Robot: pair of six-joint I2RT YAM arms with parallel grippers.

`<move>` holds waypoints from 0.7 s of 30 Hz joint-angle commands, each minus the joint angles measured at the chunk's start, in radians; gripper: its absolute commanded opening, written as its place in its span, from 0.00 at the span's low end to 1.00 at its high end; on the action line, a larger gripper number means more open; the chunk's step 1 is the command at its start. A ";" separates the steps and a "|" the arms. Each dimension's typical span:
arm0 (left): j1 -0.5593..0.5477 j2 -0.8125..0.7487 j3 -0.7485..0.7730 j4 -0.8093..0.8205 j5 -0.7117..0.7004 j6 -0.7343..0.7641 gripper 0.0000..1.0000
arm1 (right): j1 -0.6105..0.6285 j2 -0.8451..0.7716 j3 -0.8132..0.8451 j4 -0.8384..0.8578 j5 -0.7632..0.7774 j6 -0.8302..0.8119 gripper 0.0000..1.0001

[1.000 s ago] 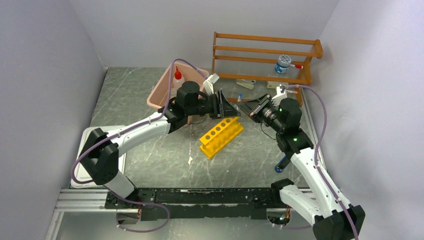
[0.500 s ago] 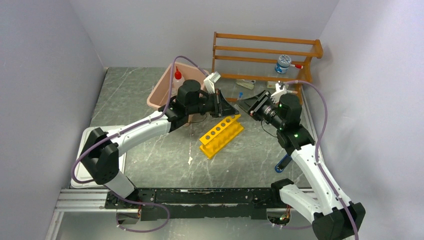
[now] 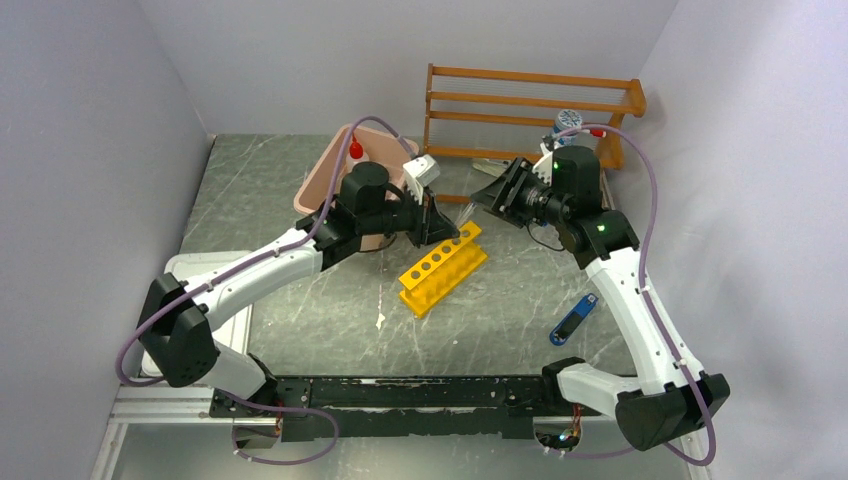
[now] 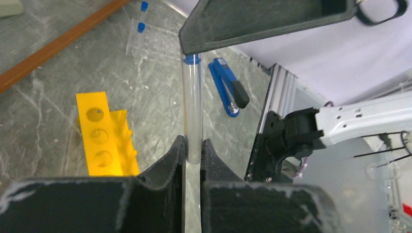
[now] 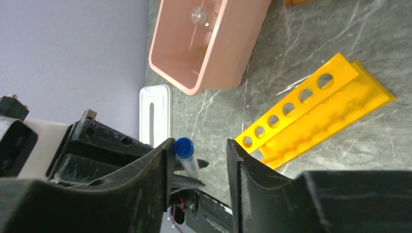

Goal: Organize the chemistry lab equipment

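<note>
The left gripper [image 4: 193, 145] is clamped on the lower end of a clear plastic tube with a blue cap [image 4: 193, 107], holding it in the air above the grey marbled table [image 3: 330, 310]. The right gripper [image 5: 199, 143] faces it from the other side with its jaws apart. The tube's cap sits between them, close against one finger, with a clear gap to the other. Below, a yellow plastic rack with a row of round holes [image 3: 442, 268] lies flat on the table, its far end near the tube. A pink plastic tub [image 3: 325, 170] stands beyond the left arm.
</note>
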 commanded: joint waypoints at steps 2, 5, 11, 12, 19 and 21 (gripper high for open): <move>0.000 -0.041 -0.056 -0.015 0.021 0.133 0.05 | -0.007 -0.040 -0.054 0.011 -0.081 -0.016 0.42; 0.000 -0.057 -0.078 -0.015 0.017 0.141 0.05 | -0.007 -0.038 -0.071 0.026 -0.098 0.000 0.44; 0.000 -0.061 -0.083 -0.028 0.011 0.158 0.05 | -0.007 -0.017 -0.083 0.024 -0.164 -0.018 0.49; -0.001 -0.059 -0.082 -0.028 0.018 0.161 0.05 | -0.006 -0.015 -0.087 0.026 -0.178 -0.022 0.49; 0.000 -0.059 -0.092 -0.024 0.046 0.179 0.05 | -0.009 -0.001 -0.118 0.049 -0.214 -0.034 0.31; 0.000 -0.055 -0.091 -0.031 0.055 0.190 0.05 | -0.008 -0.002 -0.118 0.049 -0.198 -0.039 0.29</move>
